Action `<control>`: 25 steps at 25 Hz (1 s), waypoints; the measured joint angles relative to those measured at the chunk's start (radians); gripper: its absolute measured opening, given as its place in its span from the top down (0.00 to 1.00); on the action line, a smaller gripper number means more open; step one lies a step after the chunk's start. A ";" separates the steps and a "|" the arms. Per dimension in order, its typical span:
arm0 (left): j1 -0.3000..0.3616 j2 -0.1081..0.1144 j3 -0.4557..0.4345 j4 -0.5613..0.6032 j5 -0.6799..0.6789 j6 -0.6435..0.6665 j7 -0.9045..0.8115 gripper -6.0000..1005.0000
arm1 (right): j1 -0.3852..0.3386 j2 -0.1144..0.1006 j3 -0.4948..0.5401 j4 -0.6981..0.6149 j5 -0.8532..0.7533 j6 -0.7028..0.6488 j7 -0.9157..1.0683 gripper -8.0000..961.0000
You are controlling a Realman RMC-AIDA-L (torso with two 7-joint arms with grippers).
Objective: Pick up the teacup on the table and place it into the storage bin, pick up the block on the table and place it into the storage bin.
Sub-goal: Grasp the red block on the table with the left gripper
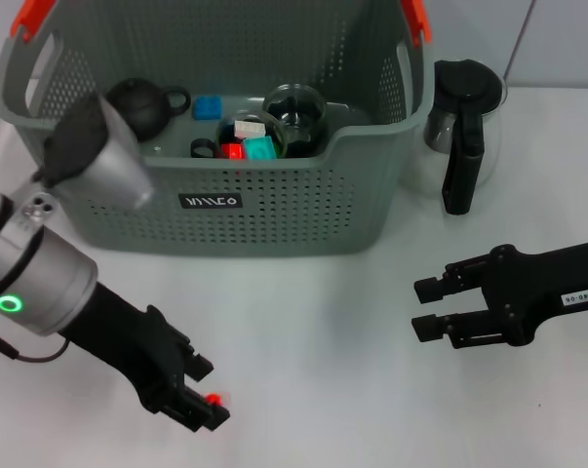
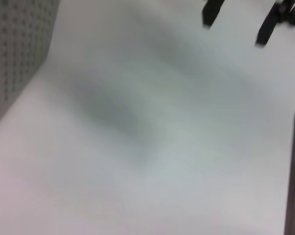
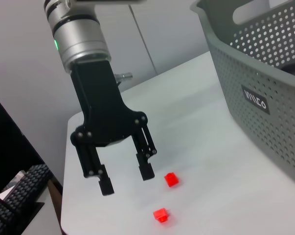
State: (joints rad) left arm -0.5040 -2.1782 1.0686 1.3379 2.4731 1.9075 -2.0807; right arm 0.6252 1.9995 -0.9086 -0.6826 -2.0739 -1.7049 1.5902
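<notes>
Your left tool [image 3: 125,177] is hanging released, jaws spread and holding nothing, low over the white counter [image 1: 313,322]; two small red blocks [image 3: 171,179] are lying just beside it, one nearly at a fingertip, so the left arm is much the nearer. Your right tool [image 1: 425,307] is waiting open, well apart, while the storage bin [image 1: 274,210] is sitting behind with counter room between.

Storage bin [image 1: 274,210]: one, grey.
Red blocks on the desk [image 3: 171,179]: two (both seen from the right wrist; the head view shows only one).
Black teapot [image 1: 142,102]: one, in the bin.
Glass cups [image 1: 295,109]: two, in the bin.
Glass kettle [image 1: 464,122]: one, beside the bin.
Pincers [image 1: 428,307]: two.
</notes>
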 joint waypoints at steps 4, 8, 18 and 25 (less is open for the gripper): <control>-0.025 0.000 0.102 0.000 0.080 -0.028 -0.051 0.35 | 0.000 0.001 0.000 -0.002 0.000 0.001 0.000 0.41; -0.034 0.000 0.191 -0.001 0.100 -0.074 -0.094 0.36 | 0.001 0.001 0.002 -0.001 0.000 0.001 0.000 0.41; -0.046 0.000 0.335 -0.016 0.112 -0.183 -0.151 0.36 | 0.002 0.002 0.001 -0.001 -0.001 0.006 -0.002 0.41; -0.049 0.000 0.366 -0.018 0.140 -0.210 -0.194 0.36 | 0.002 0.002 -0.002 0.004 -0.002 0.007 -0.003 0.41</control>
State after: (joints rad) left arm -0.5534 -2.1782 1.4347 1.3204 2.6127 1.6976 -2.2745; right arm 0.6272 2.0019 -0.9109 -0.6783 -2.0755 -1.6979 1.5877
